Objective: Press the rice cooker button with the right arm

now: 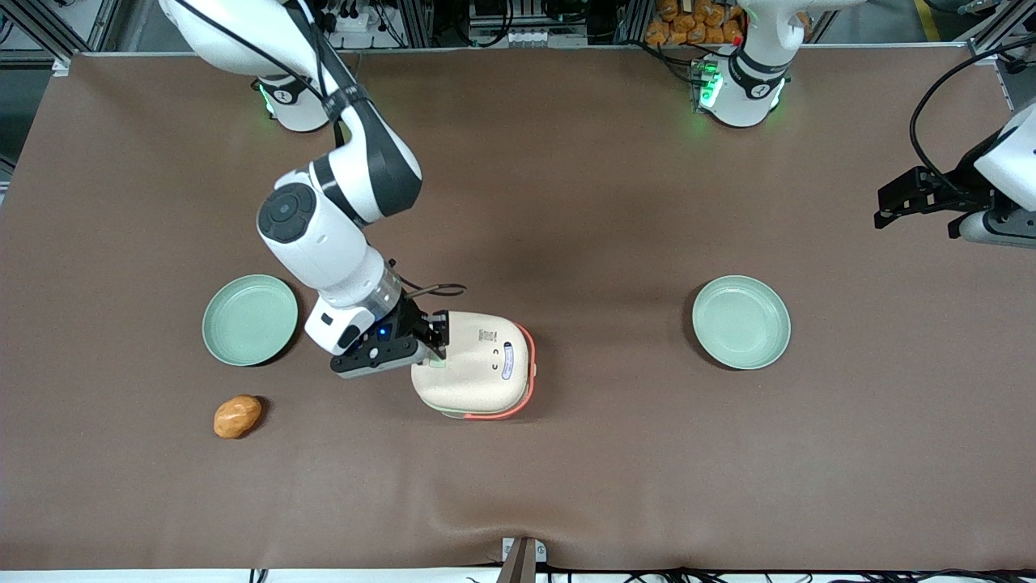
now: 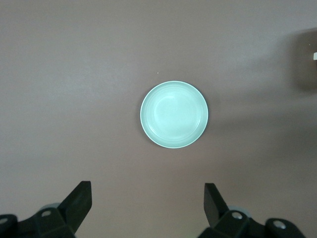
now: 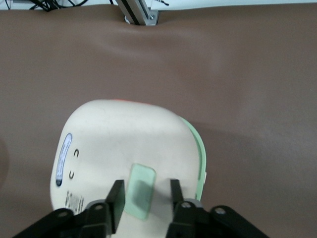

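On the brown tabletop [image 1: 566, 202], mid-way between two green plates: rice cooker [image 1: 473, 364]; pincer [image 3: 144, 198] above its cream lid, fingers [image 3: 117, 198] parted, straddling the mint button [image 3: 140, 191], grasping nothing

The rice cooker [image 1: 473, 364] has a smooth, matt plastic lid, the plates [image 1: 250, 319] look glossy glazed, and the table [image 1: 566, 202] is matt brown.

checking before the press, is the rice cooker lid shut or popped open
Shut: the cream lid sits flat on the rice cooker, no inner pot showing. The right arm's hand hovers over the button, fingers open and straddling it.
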`<state>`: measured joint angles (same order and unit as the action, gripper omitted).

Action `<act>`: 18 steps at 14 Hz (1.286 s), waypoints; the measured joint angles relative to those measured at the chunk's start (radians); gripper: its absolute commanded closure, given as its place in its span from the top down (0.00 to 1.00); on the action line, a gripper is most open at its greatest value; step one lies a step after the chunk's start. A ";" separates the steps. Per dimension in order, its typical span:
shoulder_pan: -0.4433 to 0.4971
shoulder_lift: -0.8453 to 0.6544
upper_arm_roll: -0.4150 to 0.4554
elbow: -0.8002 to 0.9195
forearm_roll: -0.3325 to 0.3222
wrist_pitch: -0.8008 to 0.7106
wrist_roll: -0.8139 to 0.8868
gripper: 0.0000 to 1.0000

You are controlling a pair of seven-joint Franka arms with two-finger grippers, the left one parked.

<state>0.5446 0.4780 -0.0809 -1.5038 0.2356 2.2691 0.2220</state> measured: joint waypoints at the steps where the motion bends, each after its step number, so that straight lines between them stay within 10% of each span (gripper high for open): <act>1: 0.000 -0.022 -0.004 0.009 0.000 -0.044 0.014 1.00; 7: -0.069 -0.131 -0.011 0.018 0.000 -0.282 0.039 1.00; 18: -0.471 -0.332 0.084 0.018 -0.031 -0.768 -0.117 1.00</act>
<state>0.0734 0.1460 0.0034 -1.4860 0.2049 1.5006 0.1050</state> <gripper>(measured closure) 0.000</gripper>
